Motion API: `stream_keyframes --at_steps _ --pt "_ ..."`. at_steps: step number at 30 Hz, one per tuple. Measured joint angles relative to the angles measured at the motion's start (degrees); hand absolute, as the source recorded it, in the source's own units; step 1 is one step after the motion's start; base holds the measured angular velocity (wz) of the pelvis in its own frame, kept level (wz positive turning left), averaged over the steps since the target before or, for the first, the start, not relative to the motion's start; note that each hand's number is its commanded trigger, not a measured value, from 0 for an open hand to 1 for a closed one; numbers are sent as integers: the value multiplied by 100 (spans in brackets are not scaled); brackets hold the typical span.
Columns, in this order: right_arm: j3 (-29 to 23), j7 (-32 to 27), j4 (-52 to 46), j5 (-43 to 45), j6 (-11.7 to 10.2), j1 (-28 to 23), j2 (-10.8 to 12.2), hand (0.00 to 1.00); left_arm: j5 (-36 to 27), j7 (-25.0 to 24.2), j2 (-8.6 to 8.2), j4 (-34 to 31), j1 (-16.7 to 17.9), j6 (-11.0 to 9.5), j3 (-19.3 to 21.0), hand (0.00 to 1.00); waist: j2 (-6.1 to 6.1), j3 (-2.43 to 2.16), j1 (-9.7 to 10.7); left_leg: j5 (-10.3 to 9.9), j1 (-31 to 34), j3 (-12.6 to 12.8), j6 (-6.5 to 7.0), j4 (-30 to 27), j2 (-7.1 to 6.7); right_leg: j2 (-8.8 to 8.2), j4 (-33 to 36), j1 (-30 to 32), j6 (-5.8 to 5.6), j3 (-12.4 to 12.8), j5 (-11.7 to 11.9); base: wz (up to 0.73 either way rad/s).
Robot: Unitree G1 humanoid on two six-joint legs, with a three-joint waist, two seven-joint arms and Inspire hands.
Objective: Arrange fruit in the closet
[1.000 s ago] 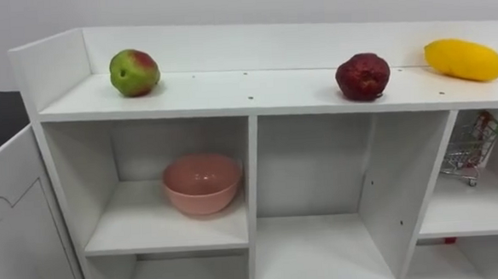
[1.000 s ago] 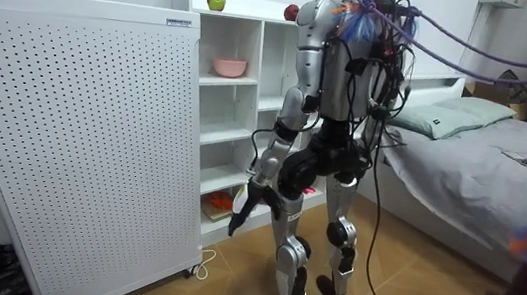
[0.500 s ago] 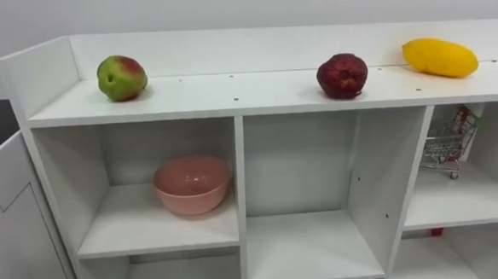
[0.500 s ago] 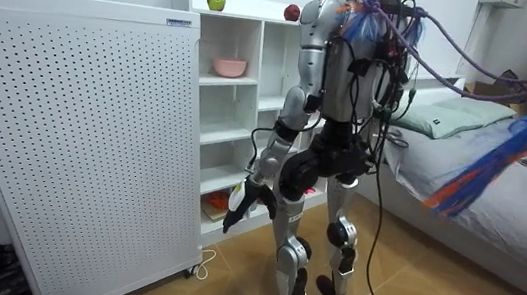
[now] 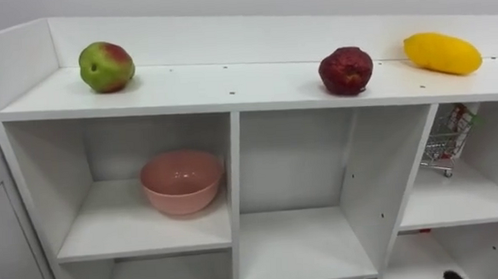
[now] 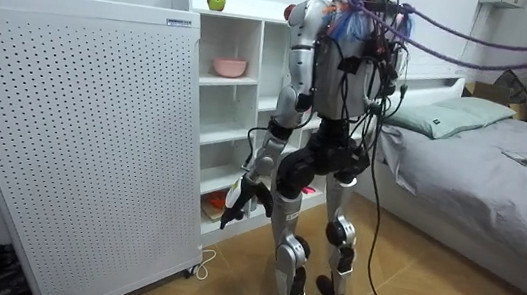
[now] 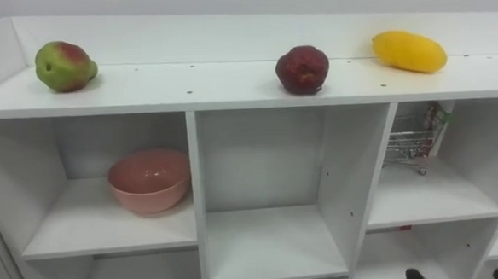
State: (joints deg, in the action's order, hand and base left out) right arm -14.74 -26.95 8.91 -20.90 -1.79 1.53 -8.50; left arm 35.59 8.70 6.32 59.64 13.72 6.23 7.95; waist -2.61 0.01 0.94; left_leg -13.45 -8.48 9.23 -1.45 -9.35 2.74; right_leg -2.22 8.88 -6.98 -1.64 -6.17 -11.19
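Robot has edged nearer the closet (image 5: pixel 229 89) since the earlier frame. Left hand (image 6: pixel 237 198) hangs low beside it, fingers relaxed, holding nothing. Apple (image 5: pixel 106 66), red fruit (image 5: pixel 345 70) and mango (image 5: pixel 443 53) lie well apart on top.

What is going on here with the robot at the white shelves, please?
The robot stands facing the white shelf unit, with no fruit picked up yet. Three fruits lie apart on its top: a green-red apple at left, a dark red fruit in the middle and a yellow mango at right. A pink bowl sits in the upper left compartment, a toy cart in the upper right. The robot's left hand hangs low at its side, fingers loose.
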Motion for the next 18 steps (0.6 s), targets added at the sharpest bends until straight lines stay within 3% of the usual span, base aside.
stream_keyframes --at_steps 3,7,18 --pt "2 1 -618 110 -15 119 -148 0 10 -21 0 -57 73 -1 11 0 23 2 -11 0 11 -4 0 0 0 1 0 -8 0 1 0 -1" --pt "4 21 -811 144 -66 521 -401 0 37 -22 -5 -54 87 -4 11 0 -39 1 -22 0 62 -4 0 -2 1 1 -3 7 0 -37 0 4" --pt "128 270 -1411 774 -201 989 -532 0 41 -59 16 -111 70 -50 -147 0 -36 -7 -205 1 93 -146 2 -35 3 -12 56 -7 4 -249 3 7"
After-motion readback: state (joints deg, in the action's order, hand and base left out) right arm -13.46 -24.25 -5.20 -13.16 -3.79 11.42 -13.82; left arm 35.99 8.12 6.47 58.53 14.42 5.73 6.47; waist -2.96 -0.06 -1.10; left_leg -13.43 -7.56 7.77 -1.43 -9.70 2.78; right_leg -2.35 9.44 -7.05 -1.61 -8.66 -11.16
